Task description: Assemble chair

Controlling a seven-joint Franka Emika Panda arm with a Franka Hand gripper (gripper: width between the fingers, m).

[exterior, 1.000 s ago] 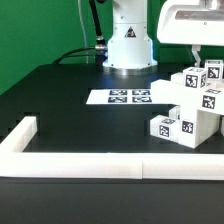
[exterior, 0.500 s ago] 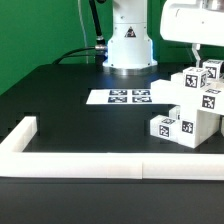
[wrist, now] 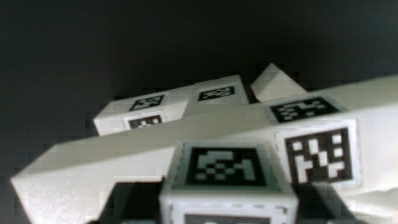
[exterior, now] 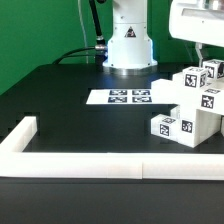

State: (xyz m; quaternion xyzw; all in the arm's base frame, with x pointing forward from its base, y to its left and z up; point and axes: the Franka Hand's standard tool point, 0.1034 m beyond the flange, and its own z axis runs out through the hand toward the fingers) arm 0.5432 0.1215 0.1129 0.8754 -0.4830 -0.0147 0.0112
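The partly built chair [exterior: 190, 105], a stack of white blocky parts with black-and-white tags, stands at the exterior view's right. My gripper [exterior: 207, 57] hangs over its top, shut on a small white tagged block [exterior: 213, 69] that sits on the stack. In the wrist view that tagged block [wrist: 222, 165] fills the space between the dark fingers [wrist: 139, 205] of the gripper [wrist: 222, 208], with the rest of the chair [wrist: 196, 105] spread beyond it. Where the block meets the stack is hidden.
The marker board [exterior: 125, 97] lies flat on the black table in front of the robot base [exterior: 128, 45]. A long white border wall [exterior: 100, 165] runs along the table's near edge and turns up at the exterior view's left.
The gripper hand has turned in place. The chair stack looks almost unchanged, and the held block has turned with the hand.
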